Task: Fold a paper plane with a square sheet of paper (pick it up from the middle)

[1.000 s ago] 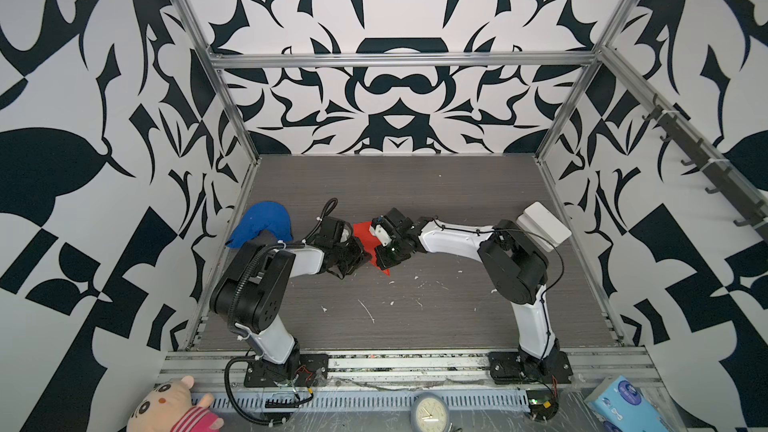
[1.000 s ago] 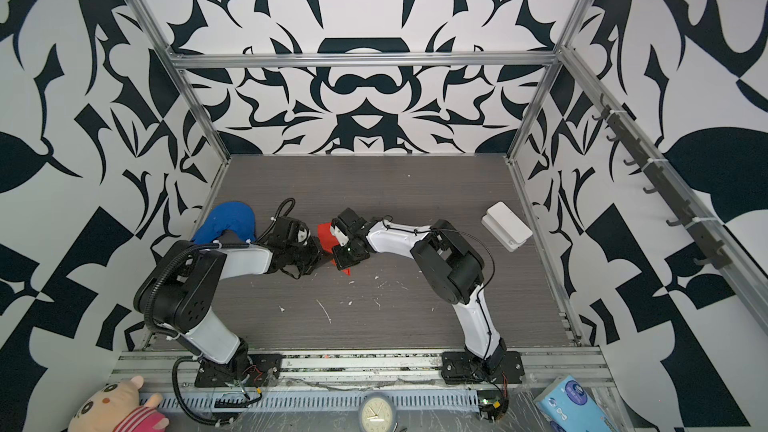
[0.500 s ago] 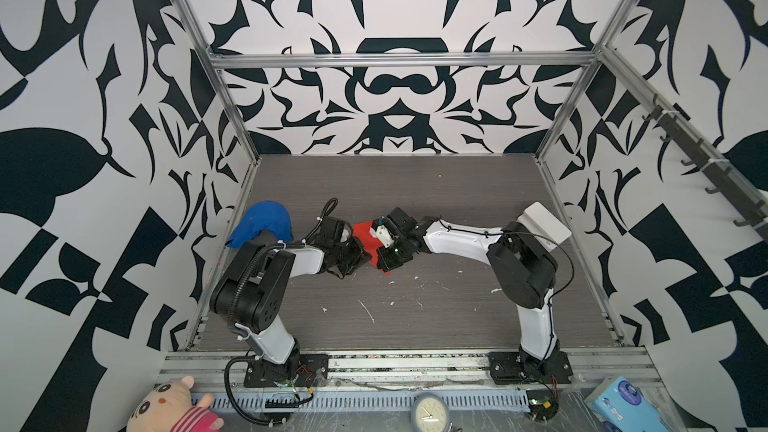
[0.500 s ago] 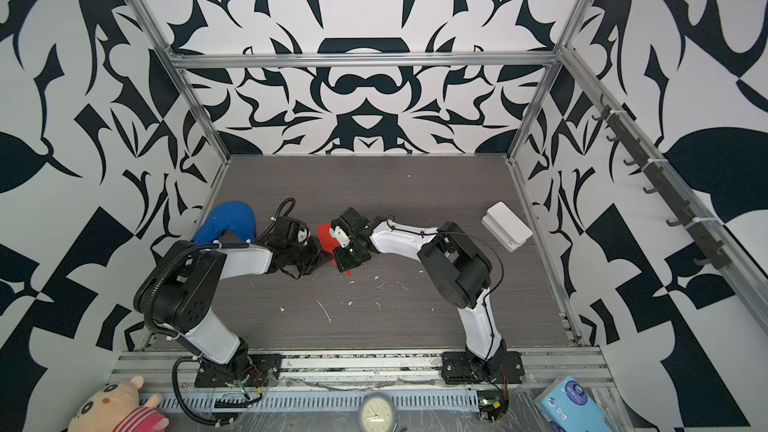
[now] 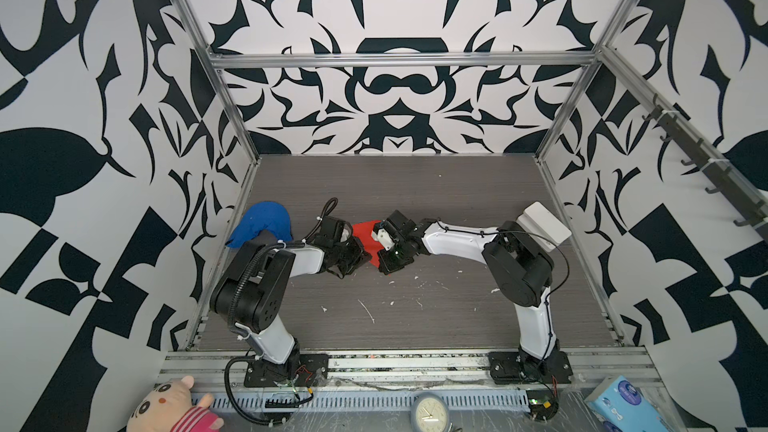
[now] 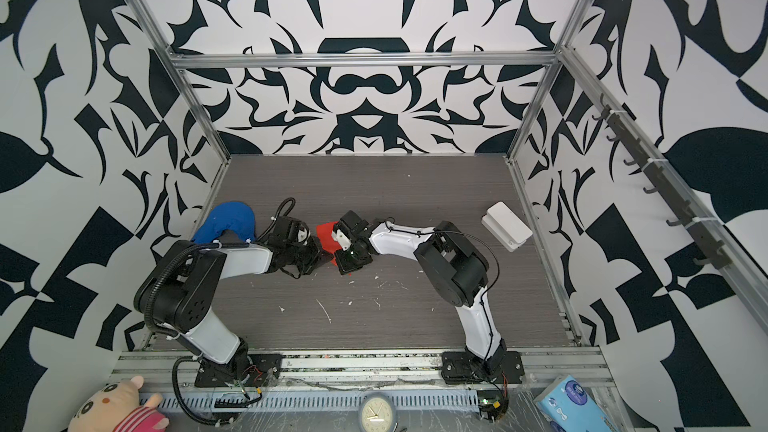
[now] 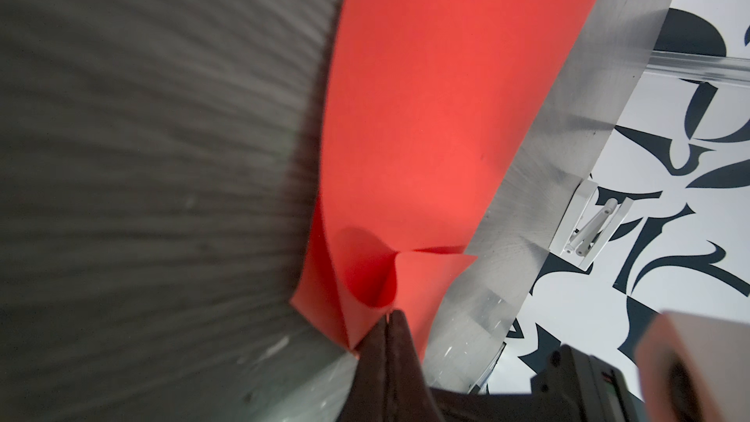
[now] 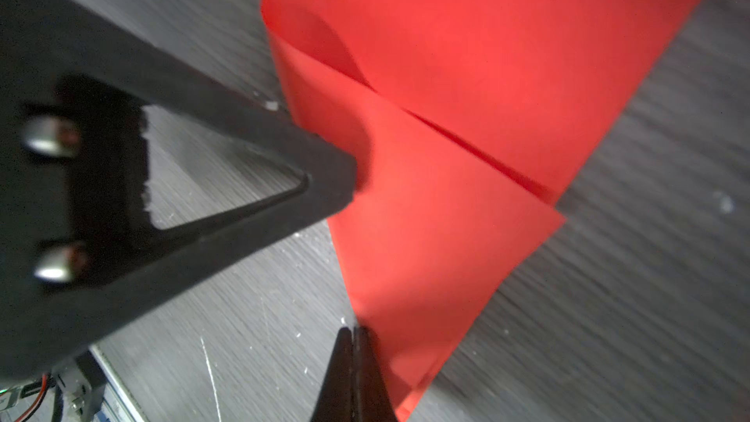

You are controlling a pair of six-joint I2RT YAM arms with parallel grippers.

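The square sheet of paper (image 5: 363, 230) (image 6: 325, 231) is bright red and partly folded, with a corner flap (image 8: 426, 205) turned over it. It lies flat on the grey table between the two grippers. My left gripper (image 5: 369, 258) (image 7: 389, 315) is shut, and its tip sits at the curled edge of the flap (image 7: 365, 274). My right gripper (image 5: 381, 268) (image 8: 352, 330) is shut too, with its tip against the paper's near edge. The left fingers (image 8: 324, 172) rest on the flap in the right wrist view. In both top views the grippers hide most of the paper.
A blue cloth lump (image 5: 262, 224) lies by the left wall behind the left arm. A white box (image 5: 544, 222) stands at the right wall. White scraps (image 5: 365, 309) dot the table in front. A plush toy (image 5: 166, 407), a clock (image 5: 428, 411) and a tissue pack (image 5: 623, 403) lie beyond the front rail.
The right arm's elbow has shifted a little toward the white box. Both grippers stay shut at the paper in almost the same place.
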